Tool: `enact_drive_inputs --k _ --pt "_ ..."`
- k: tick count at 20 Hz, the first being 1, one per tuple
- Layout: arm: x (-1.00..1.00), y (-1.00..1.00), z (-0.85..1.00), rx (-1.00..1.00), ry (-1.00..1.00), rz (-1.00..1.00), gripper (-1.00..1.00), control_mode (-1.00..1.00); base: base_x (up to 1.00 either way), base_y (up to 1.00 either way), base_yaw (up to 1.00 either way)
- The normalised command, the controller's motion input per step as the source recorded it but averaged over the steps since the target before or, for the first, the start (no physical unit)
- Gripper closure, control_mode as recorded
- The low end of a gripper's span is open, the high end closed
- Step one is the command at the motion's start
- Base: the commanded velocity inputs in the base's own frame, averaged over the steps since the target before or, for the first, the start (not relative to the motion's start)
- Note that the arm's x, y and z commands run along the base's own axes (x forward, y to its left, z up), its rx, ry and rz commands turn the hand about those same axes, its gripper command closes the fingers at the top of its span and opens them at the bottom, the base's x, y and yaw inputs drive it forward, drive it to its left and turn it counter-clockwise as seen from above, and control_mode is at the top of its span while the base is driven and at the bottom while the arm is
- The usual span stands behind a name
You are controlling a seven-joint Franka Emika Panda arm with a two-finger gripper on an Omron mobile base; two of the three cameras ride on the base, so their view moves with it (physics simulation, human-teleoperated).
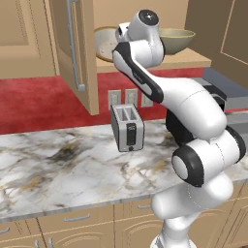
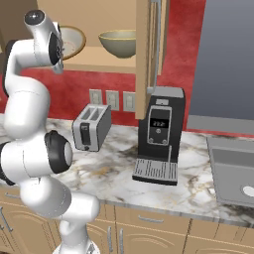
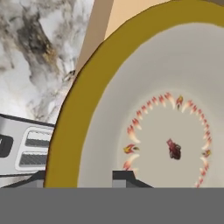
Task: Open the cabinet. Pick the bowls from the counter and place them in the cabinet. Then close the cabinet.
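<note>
The cabinet stands open, its left door (image 1: 72, 48) and right door (image 2: 149, 44) swung out. On its shelf (image 2: 99, 64) sits the deeper olive-yellow bowl (image 1: 177, 41) (image 2: 119, 43), upright. To its left the shallow tan-rimmed bowl (image 1: 104, 43) (image 2: 73, 42) is tilted, its cream inside facing out. My gripper (image 3: 78, 177) is up at the shelf and open at this bowl (image 3: 175, 87): one finger is outside the tan rim, the other inside. Below lies the marble counter (image 1: 63, 164).
A silver toaster (image 1: 127, 128) (image 2: 91, 127) stands on the counter under the cabinet. A black coffee machine (image 2: 159, 134) is to its right, below the open right door. A grey sink (image 2: 233, 168) lies at the far right. Low drawers run along the counter front.
</note>
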Motion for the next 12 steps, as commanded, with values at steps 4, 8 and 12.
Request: enact_drive_inputs --k 4,8,12 --pt "0.08 0.07 0.13 0.00 -0.03 0.00 1.00 -1.00 0.00 0.00 0.00" --pt "0.10 0.11 0.13 0.00 -0.06 0.00 -1.00 -1.00 0.00 0.00 0.00" --pt "0.22 0.08 0.22 0.00 -0.08 0.00 -1.00 -1.00 0.00 0.00 0.00"
